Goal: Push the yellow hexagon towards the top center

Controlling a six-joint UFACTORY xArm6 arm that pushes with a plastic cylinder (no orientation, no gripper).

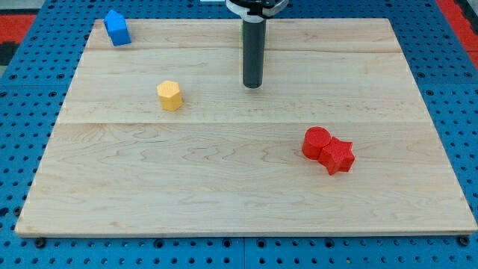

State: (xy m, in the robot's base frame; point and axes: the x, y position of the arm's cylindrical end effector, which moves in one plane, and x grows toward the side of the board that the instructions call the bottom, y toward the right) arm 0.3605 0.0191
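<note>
So the yellow hexagon [169, 96] sits on the left half of the counter [224, 202], a bit above the middle line, standing on its flat base with bare wood all around it. My tip [252, 86] is off to the view's right of it and slightly higher up, near the top center, well apart from the block and not touching anything. The end effector here is just a plain rod, so there's nothing to open or close and it's holding nothing.

That's kind of the wrong side for this job. The hexagon needs to go up and to the right, which is pretty much toward where the tip already is, so I'd guess the tip has to swing around to the block's lower left before it can shove it.

Room looks fine: nothing lies between the hexagon and the top center. The blue block [116, 28] is way up in the top left corner, out of the path. The red blocks [328, 149], two touching each other, are far off at lower right.
</note>
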